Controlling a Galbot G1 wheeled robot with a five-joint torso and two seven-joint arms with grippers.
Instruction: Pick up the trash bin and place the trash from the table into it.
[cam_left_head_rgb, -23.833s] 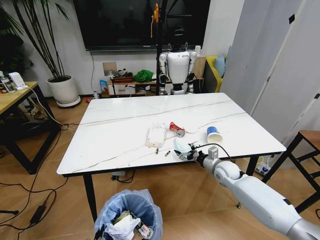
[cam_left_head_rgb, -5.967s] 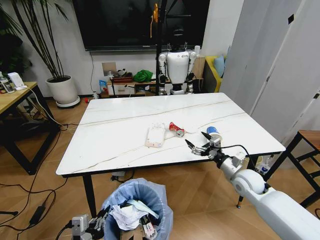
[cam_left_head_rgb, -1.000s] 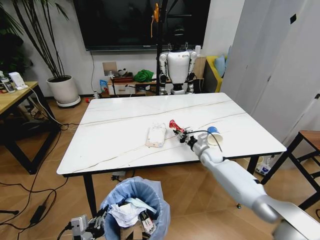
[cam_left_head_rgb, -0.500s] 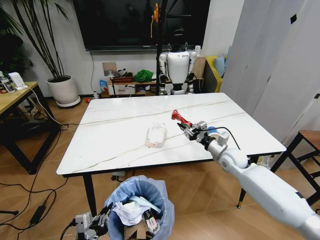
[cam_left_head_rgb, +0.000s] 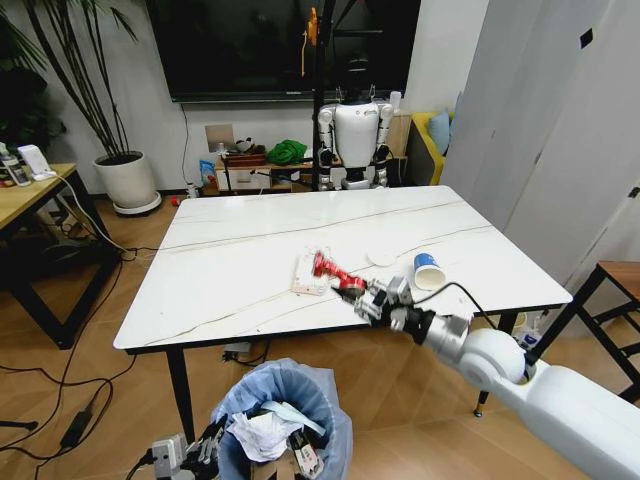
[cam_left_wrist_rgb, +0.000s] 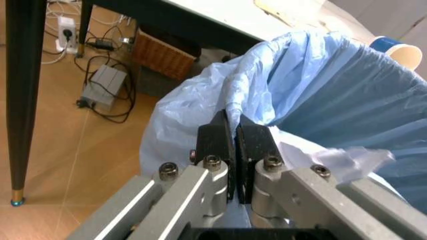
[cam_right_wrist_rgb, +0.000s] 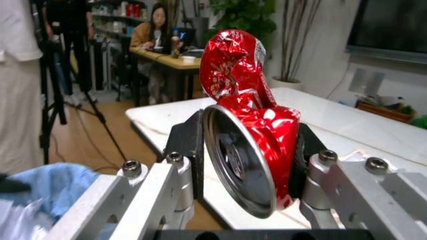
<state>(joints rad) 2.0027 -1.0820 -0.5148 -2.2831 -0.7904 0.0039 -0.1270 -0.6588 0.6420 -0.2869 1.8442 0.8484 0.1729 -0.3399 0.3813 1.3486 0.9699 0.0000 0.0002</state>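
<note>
My right gripper (cam_left_head_rgb: 355, 291) is shut on the crushed red can (cam_left_head_rgb: 331, 270) and holds it above the front part of the white marble-look table (cam_left_head_rgb: 230, 270). In the right wrist view the can (cam_right_wrist_rgb: 245, 127) sits squeezed between both fingers (cam_right_wrist_rgb: 189, 142). Held up off the floor in front of the table is the trash bin (cam_left_head_rgb: 290, 405), lined with a light blue bag and holding paper and cardboard. My left gripper (cam_left_head_rgb: 196, 452) is shut on the bag's rim (cam_left_wrist_rgb: 233, 107). A clear plastic pack (cam_left_head_rgb: 306, 274) and a blue-and-white paper cup (cam_left_head_rgb: 428, 270) lie on the table.
A black table leg (cam_left_wrist_rgb: 21, 95), a power strip, cables and a wicker basket (cam_left_wrist_rgb: 160, 60) are on the floor under the table. A wooden desk (cam_left_head_rgb: 25, 195) stands at the left, a stool (cam_left_head_rgb: 615, 280) at the right, and a white robot (cam_left_head_rgb: 356, 135) behind the table.
My right gripper lifted the red can off the table, then carried it left and toward the table's front edge. The bin has stayed in the left gripper's hold.
</note>
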